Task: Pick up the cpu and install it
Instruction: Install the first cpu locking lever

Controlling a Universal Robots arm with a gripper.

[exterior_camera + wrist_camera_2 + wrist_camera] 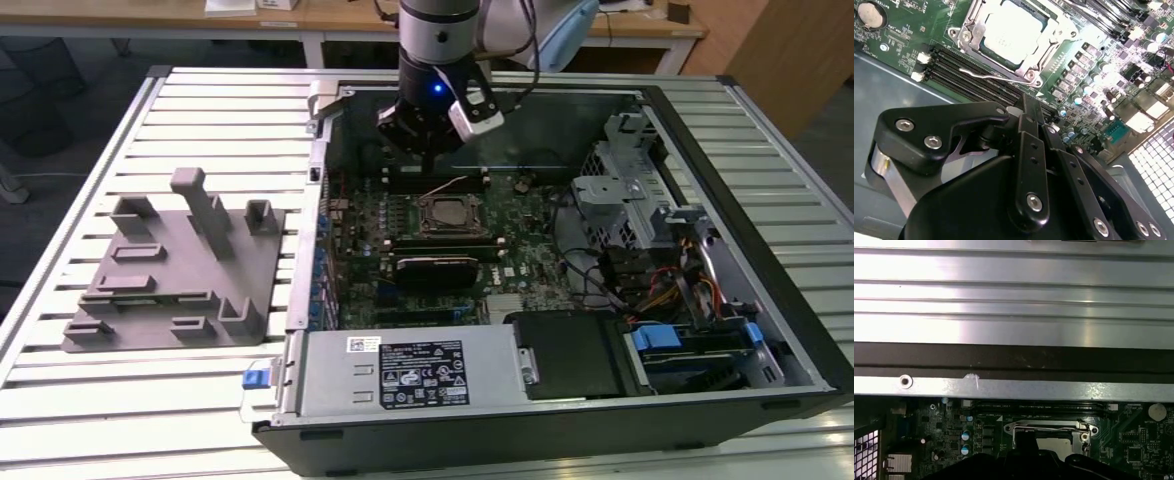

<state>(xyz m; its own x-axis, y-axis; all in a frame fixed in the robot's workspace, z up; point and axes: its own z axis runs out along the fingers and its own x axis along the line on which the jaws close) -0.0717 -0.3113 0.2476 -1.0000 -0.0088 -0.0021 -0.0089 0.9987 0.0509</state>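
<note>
— Where's your cpu (1010, 31)?
— Seated in the socket (447, 213) on the motherboard, inside the open case.
— And your claw (424, 128)?
— Hovering just above and behind it, pointed down, fingers closed together, holding nothing.

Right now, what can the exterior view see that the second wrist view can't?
Extra in the exterior view: the grey holder with upright posts, standing on the slatted table beside the open computer case. Clearer in the second wrist view: a round coin battery, seen close up. Shared by both: the cpu sitting in its socket on the green motherboard.
</note>
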